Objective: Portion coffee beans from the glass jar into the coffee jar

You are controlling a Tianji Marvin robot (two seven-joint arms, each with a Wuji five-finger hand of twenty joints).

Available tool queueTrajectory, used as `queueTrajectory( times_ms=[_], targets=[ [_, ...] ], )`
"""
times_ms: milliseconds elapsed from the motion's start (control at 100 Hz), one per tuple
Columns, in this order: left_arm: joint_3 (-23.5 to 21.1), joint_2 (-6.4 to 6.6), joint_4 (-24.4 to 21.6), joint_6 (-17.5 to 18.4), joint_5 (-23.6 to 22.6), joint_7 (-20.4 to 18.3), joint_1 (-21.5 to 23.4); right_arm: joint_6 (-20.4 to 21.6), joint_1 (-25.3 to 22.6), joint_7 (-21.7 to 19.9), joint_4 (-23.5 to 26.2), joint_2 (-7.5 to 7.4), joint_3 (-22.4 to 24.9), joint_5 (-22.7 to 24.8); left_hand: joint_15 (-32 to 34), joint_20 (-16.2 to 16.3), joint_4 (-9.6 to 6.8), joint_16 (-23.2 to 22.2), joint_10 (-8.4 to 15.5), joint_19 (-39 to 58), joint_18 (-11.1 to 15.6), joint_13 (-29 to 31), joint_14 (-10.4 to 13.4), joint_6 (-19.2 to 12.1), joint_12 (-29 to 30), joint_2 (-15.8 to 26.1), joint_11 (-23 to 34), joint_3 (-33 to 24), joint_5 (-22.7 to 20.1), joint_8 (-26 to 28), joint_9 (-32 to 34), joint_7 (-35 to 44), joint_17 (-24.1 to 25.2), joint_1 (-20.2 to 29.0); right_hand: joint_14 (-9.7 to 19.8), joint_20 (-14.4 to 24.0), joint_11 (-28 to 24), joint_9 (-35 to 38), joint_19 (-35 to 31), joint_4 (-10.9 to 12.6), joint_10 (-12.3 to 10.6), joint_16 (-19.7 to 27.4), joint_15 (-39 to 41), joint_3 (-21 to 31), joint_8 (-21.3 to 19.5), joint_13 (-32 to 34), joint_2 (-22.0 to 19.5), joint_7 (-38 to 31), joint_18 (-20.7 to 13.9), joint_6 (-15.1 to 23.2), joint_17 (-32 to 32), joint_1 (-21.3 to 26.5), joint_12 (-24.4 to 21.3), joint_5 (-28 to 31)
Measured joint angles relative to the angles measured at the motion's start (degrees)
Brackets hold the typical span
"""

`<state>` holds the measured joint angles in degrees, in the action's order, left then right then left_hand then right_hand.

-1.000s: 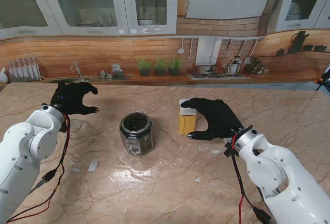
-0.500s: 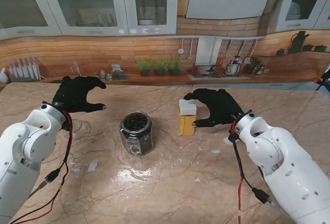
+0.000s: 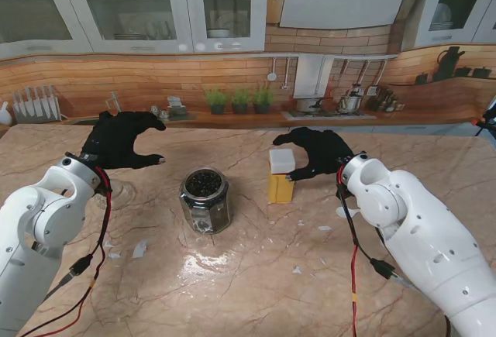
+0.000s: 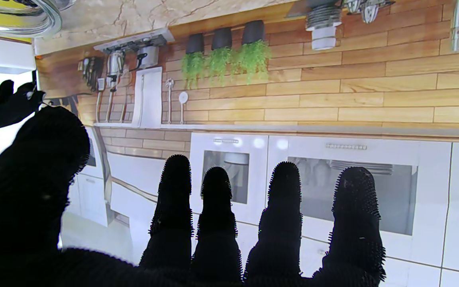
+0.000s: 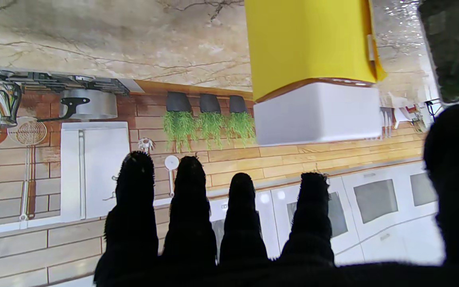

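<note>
Our left hand (image 3: 120, 142) hovers over the counter (image 3: 248, 275) toward its far edge, fingers (image 4: 217, 215) apart, holding nothing. Our right hand (image 3: 318, 153) curls just beside the yellow coffee jar (image 3: 280, 176) with its white lid, fingers (image 5: 189, 211) spread, not clamped. Glass jar (image 3: 204, 200) of beans stands mid-counter between both hands, bare marble all around it.
</note>
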<state>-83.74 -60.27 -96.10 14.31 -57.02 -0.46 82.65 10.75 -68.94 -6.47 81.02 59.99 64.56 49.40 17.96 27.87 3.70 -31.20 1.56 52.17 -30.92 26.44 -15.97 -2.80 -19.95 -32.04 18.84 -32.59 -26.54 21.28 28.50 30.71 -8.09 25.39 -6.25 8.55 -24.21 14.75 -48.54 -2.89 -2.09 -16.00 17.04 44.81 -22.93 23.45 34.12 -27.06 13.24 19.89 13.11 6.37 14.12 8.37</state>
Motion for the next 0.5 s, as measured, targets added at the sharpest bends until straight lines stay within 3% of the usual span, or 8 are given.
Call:
queueTrajectory(
  times_ms=[250,450,500],
  targets=[
    [0.0,-0.13,0.0,0.9,0.1,1.4,0.2,-2.4,6.1,-0.5,-6.3,0.54,-6.0,-3.7,0.2,0.0,0.0,0.0,0.0,0.6,-0.2,0.7,0.0,0.2,0.0,0.0,0.0,0.0,0.0,0.0,0.0,0.0,-0.8,0.0,0.0,1.1,-2.2,-0.6,-1.3,0.0,0.0,-0.7,1.4,-0.1,0.0,2.1,0.7,-0.4,-0.3,0.7,3.6,0.7,0.8,-1.1],
    [0.0,-0.18,0.2,1.2,0.1,1.8,0.2,-3.7,10.2,-0.7,-10.6,1.1,-11.2,-6.8,0.8,0.0,0.0,0.0,0.0,1.0,-0.2,1.4,0.0,0.2,0.0,0.0,0.0,0.3,0.0,0.0,0.0,0.0,-1.5,0.0,0.0,1.3,-4.3,-0.5,-2.8,0.0,0.0,-1.7,3.1,-0.7,0.0,6.9,1.5,-3.4,-2.3,1.3,7.8,6.1,1.4,-1.1],
    [0.0,-0.19,0.2,1.3,0.1,1.9,0.2,-4.1,11.1,-0.8,-11.6,1.31,-12.2,-7.5,0.8,0.0,0.0,0.0,0.0,1.2,-0.2,1.4,0.0,0.2,0.0,0.0,0.0,0.6,0.0,0.0,0.0,0.0,-1.6,0.0,1.5,1.3,-5.1,0.2,-3.4,0.0,0.0,-2.5,3.8,-2.3,0.0,8.8,1.5,-4.6,-3.4,1.3,9.4,7.2,1.6,-0.8]
  ],
)
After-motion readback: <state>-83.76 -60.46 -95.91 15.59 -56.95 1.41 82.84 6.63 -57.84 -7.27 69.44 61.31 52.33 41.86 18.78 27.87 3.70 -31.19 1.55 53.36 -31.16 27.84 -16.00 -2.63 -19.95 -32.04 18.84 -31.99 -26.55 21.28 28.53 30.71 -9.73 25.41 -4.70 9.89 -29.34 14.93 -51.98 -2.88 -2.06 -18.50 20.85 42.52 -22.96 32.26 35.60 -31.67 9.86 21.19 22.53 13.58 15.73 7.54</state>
